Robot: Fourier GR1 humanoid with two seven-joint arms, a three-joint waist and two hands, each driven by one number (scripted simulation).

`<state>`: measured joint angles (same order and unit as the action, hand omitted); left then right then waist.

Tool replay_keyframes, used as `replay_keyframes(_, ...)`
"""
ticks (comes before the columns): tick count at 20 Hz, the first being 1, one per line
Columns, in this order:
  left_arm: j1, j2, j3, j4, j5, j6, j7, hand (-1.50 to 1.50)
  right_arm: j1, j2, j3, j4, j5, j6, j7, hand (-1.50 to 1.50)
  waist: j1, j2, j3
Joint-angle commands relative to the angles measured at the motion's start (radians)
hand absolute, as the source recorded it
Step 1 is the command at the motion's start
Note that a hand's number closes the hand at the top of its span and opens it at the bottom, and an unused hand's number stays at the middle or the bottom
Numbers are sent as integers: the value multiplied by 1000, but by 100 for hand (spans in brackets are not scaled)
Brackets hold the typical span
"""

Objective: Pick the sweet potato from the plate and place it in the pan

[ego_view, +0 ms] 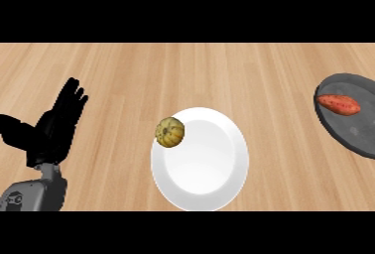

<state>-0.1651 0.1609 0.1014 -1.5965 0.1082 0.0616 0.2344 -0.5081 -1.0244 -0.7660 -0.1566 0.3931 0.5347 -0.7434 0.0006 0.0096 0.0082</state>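
Head view of wooden counter [183,69], seen steeply from above. Centre, near side: white plate [209,168], looks taller than wide. On its upper-left rim sits a small round yellow-green item w/ ribbed skin, resembling a squash [170,132]; it overlaps the plate's edge, partly over the counter. Rest of plate surface is bare white.

Far right: dark grey pan [351,134], cut off by the view's right edge. Sweet potato [338,104], orange-red and elongated, lies inside the pan, toward its far-left part, long axis running left-right w/ slight tilt. It is well apart from the plate; nothing touches it.

Left side: left hand [53,134], black, fingers straight and pointing up/far, thumb spread out to the left. Released, grasping nothing; resting near the view's left edge. Its grey forearm [33,194] enters from the lower-left corner. Hand is well apart from plate, squash and pan.

Right hand: does not show in this view, so its state cannot be told.
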Motion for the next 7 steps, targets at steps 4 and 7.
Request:
replay_keyframes(4,-4,5,8,8,-8,8,2,0,110,-65,-27,-23,-53,225,-162,-150,-9,-2,1)
replay_keyframes(7,23,0,7,18,8,-20,-38,0,127,-28,-10,-42,-52,192,-160,-150,4,-1,0)
